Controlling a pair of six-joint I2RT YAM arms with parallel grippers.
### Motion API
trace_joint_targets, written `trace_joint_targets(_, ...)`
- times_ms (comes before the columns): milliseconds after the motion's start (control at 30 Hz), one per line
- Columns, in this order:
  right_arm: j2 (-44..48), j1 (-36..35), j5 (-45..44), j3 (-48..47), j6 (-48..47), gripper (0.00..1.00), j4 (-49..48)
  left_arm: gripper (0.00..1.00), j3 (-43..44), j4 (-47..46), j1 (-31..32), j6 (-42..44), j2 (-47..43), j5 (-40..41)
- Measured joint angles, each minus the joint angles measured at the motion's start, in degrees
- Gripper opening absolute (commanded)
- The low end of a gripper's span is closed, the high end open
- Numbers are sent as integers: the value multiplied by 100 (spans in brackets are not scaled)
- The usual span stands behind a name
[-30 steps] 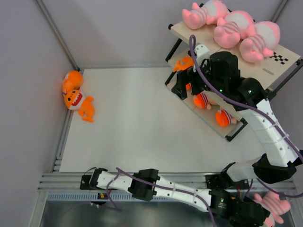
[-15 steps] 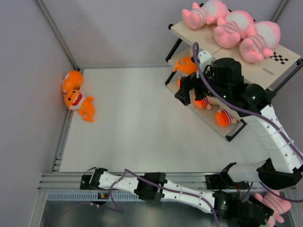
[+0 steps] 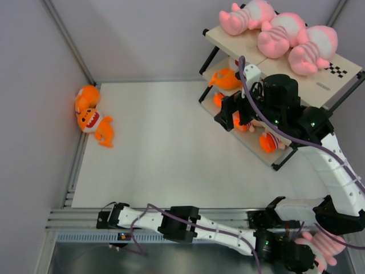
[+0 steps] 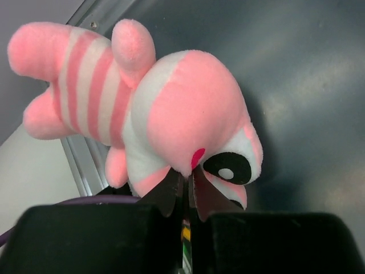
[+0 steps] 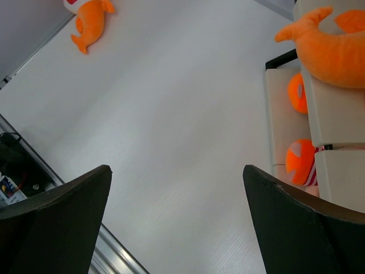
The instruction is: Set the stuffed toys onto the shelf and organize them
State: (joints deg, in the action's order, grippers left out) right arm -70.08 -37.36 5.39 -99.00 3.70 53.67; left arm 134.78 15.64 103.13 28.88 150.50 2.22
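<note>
While the right arm (image 3: 336, 177) reaches in over the shelf (image 3: 336, 77) at the far right, three pink toys (image 3: 276, 37) lie in a row on its top board. One orange toy (image 3: 225, 79) sits on the middle board, and three orange-headed toys (image 3: 268, 141) lie on the bottom one. The right claw (image 3: 229, 117) hangs at the shelf's front edge. Over by the left wall, a pair of orange toys (image 3: 91, 114) lie touching each other on the table (image 3: 171, 154). The left arm (image 3: 199, 225) stretches along the near edge to the bottom right corner, where a fourth pink toy (image 3: 325, 248) lies off the table.

On to the left wrist: the left claw (image 4: 186, 185) is closed up tight, its tips right against that striped pink toy's head, just under the face. A bit of plush is nipped between them. The toy lies on a dark grey surface beside a metal rail (image 4: 85, 165).

Right wrist: fingers spread wide, nothing between them, bare table below, the shelf with its orange toy at the right.
</note>
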Motion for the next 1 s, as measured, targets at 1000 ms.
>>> trace_joint_targets(1000, -232, 0, 223, -428, -382, 99, 184, 0, -6690, 2039, -1869, 2022, -6026, 994)
